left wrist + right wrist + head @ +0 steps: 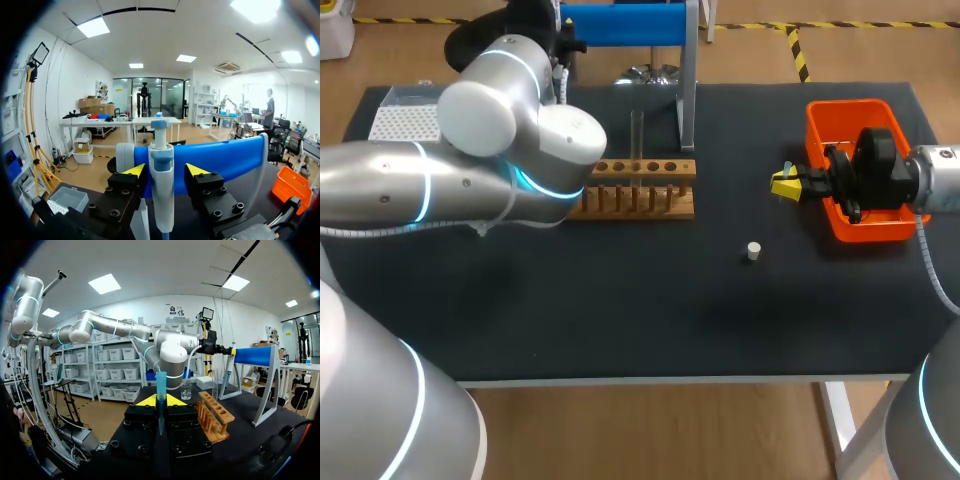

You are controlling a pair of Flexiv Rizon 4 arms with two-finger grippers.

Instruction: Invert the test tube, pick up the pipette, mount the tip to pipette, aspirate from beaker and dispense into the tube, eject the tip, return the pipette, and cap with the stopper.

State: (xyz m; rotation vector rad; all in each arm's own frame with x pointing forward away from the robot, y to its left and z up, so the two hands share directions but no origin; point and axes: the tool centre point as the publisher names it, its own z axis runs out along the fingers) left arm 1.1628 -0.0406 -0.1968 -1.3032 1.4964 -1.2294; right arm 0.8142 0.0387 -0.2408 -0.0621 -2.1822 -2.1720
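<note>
**Pipette framed by spread left fingers; right pinches one tip**

Tabletop (620, 320) runs dark and bare in a broad band along the front edge. Only one small white stopper (753, 251) stands in that band, well apart from both the wooden rack (638, 190) and the orange bin (840, 110). The back edge is the crowded side, with the blue stand (620, 25) at the rear middle and the rack just in front of it. A white tip box (405, 122) sits at the far left corner.

The left arm (470, 170) comes in from the left and bends up toward the stand, its elbow bulking over the rack's left end. The left gripper (165, 171) sits level at the stand. Its fingers are parted, one on each side of the hanging pipette (161, 185), with a gap showing on at least one side.

The right arm (940, 180) lies over the orange bin and points inward. The right gripper (160, 400) has its yellow ends pressed together on a blue pipette tip (160, 385), which stands upright between them.

There is one test tube (637, 135), upright in the rack. There is also one beaker (186, 391), seen beyond the rack from the right wrist. The pipette, held tip, stopper, bin and tip box number one each.
</note>
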